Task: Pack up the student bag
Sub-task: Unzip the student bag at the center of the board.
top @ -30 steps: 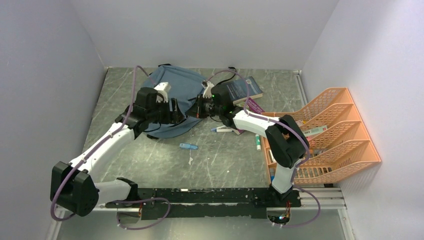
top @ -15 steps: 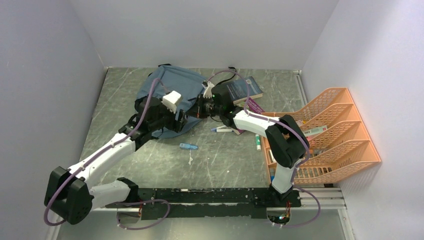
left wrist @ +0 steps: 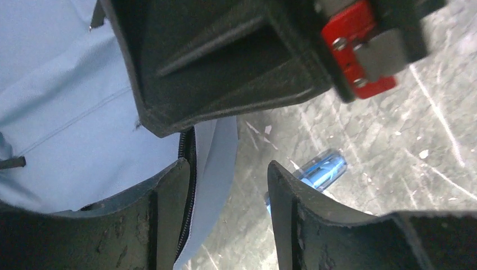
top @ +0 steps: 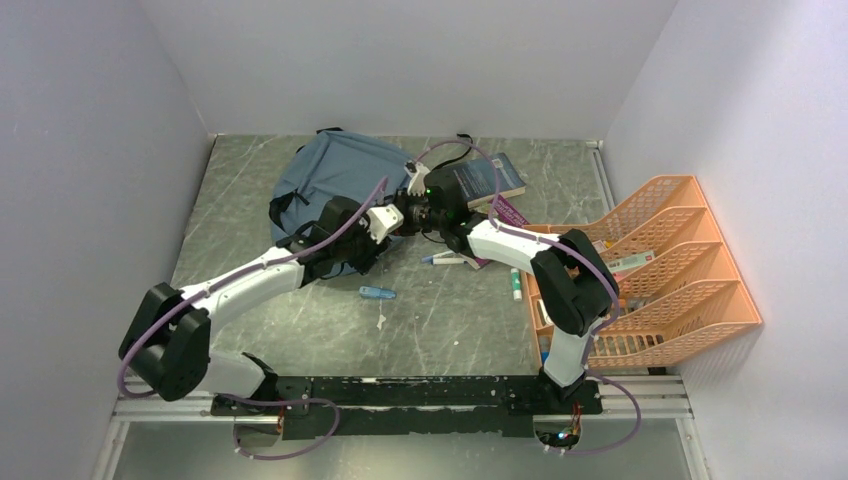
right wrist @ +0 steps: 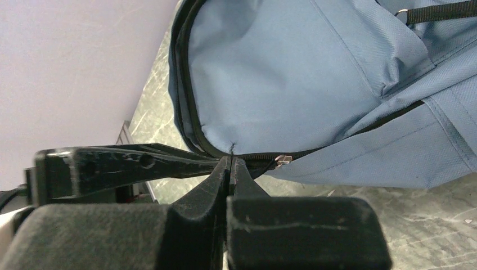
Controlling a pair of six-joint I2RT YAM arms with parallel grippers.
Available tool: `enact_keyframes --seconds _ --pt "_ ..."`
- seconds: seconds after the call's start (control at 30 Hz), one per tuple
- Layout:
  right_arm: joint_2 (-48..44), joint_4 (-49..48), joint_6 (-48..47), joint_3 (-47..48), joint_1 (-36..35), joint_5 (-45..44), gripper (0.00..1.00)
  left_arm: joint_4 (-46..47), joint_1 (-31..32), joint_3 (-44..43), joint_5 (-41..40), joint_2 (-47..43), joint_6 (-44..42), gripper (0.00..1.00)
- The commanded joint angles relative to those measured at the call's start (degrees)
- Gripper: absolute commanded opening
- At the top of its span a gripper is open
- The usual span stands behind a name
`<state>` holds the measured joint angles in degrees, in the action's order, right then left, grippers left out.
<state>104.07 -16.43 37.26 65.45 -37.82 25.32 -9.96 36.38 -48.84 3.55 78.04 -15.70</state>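
Swung rightward over the last 1 second, the left gripper (left wrist: 225, 179) hovers at the student bag's (top: 335, 172) near edge, jaws spread, its zippered hem between them. The right gripper (right wrist: 230, 164), jaws pressed together, pinches the bag's zipper seam.

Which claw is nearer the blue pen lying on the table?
Left. The left claw, open, is at the student bag's near edge with the blue pen just beyond; the right claw pinches the zipper farther back.
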Motion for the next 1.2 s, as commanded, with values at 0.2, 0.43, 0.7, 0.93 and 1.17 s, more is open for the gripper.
enact_keyframes --seconds 0.2,0.43,0.7,0.93,1.17 --pt "0.2 -2.29 0.42 -0.85 0.89 1.0 0.0 -0.67 0.71 0.58 -8.15 1.49 -1.36 0.48" --pt "0.43 -2.49 0.61 -0.67 1.08 1.33 0.0 1.24 0.71 3.06 -8.86 0.85 0.21 0.41" --pt "0.77 -3.33 1.62 -1.21 1.56 1.61 0.0 1.24 0.67 3.17 -7.97 0.91 0.93 0.15" --pt "2.17 -0.7 1.73 0.1 3.51 -2.37 0.0 -0.95 0.71 3.65 -5.84 -3.64 3.27 0.05" --pt "7.34 3.03 1.83 5.91 5.73 -6.49 0.0 -3.49 0.71 5.14 -5.48 -8.05 3.94 0.05"
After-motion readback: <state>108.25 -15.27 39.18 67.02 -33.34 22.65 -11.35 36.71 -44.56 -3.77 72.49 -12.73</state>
